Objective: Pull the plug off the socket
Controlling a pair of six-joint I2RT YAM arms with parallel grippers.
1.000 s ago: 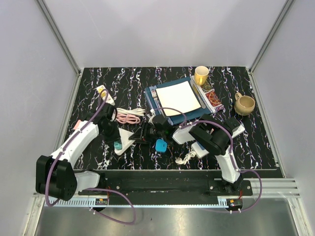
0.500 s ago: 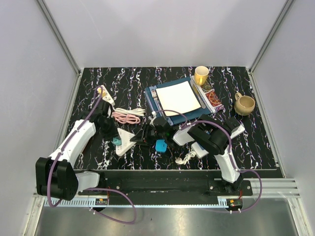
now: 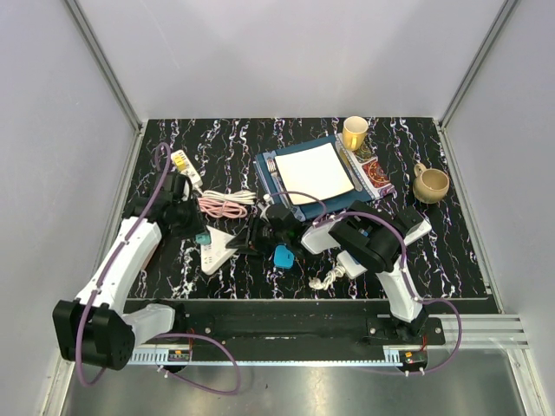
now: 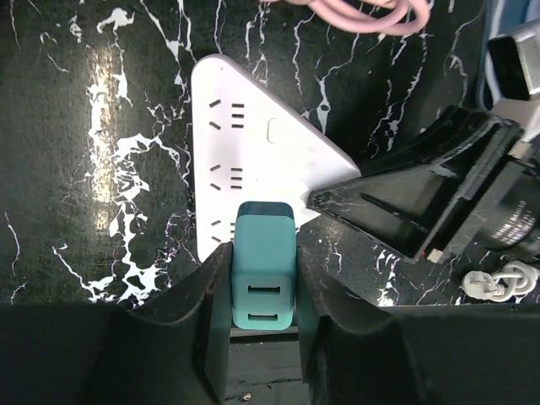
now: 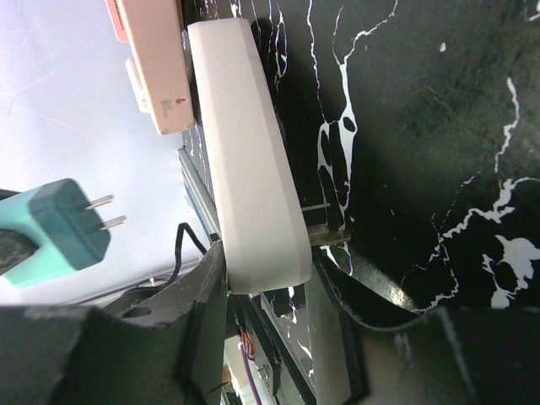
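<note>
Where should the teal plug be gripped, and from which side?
Pinch the teal plug by its two flat side faces, coming from its port end, opposite the prongs. The body is a straight-sided block, so parallel fingers seat flush, as the left gripper shows.

Left arm stretches forward with bent elbow, left gripper (image 4: 263,253) clamped on the plug (image 4: 264,283) (prongs hanging free); right arm folds leftward, right gripper (image 5: 266,261) pinching the socket strip (image 5: 245,152)
</note>
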